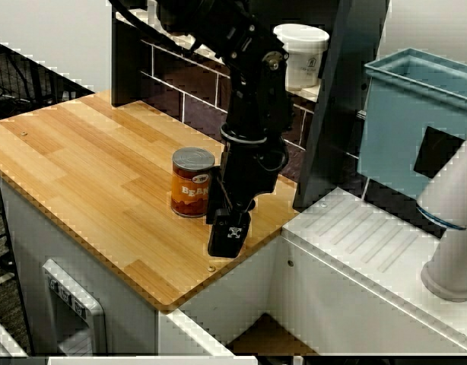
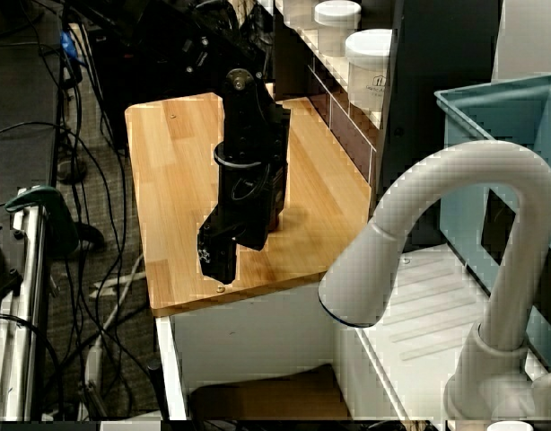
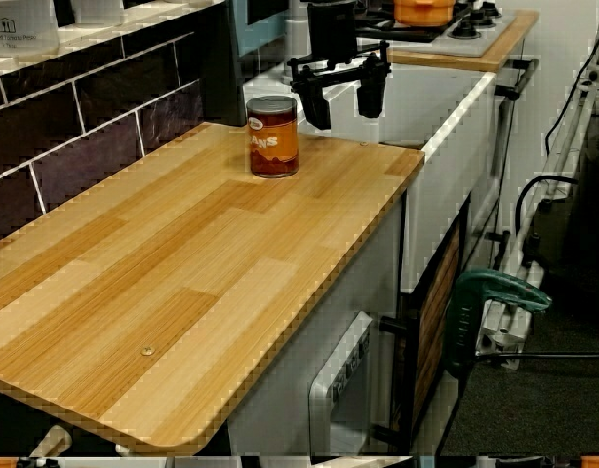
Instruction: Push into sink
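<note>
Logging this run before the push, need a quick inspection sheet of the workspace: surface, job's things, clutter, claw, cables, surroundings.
Surface: wooden counter, bare apart from one can.
Job's things: bean can upright near the sink-side edge; sink below that edge, only partly visible.
Clutter: nothing seen on the counter.
Claw: claw open, fingers pointing down, beside the can on the sink side, not gripping it.
Cables: loose cables on the floor beside the counter.
Surroundings: white tubs on the shelf, blue bin, faucet, ribbed drainboard.
</note>
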Robot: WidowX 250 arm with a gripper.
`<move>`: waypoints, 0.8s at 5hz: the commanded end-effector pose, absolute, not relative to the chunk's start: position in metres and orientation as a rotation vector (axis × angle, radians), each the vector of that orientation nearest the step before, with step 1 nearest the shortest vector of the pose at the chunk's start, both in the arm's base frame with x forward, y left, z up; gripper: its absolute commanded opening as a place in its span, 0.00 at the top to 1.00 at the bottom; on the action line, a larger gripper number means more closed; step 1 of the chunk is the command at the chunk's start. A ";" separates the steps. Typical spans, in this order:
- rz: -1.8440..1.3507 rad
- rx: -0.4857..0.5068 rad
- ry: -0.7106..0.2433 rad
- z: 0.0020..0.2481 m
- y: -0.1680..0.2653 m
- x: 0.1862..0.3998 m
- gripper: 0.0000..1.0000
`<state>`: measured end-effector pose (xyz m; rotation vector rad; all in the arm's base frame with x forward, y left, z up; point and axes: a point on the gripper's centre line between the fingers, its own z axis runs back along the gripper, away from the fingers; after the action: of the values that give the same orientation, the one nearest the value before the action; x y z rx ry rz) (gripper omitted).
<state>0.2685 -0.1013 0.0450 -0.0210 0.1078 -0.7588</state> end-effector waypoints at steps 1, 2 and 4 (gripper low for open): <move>-0.759 -0.021 0.108 0.045 -0.101 0.268 0.00; -0.748 -0.051 0.084 0.071 -0.096 0.259 0.00; -0.678 -0.056 0.031 0.117 -0.061 0.241 0.00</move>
<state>0.2392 -0.0600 0.1086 -0.0606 0.0693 -0.6662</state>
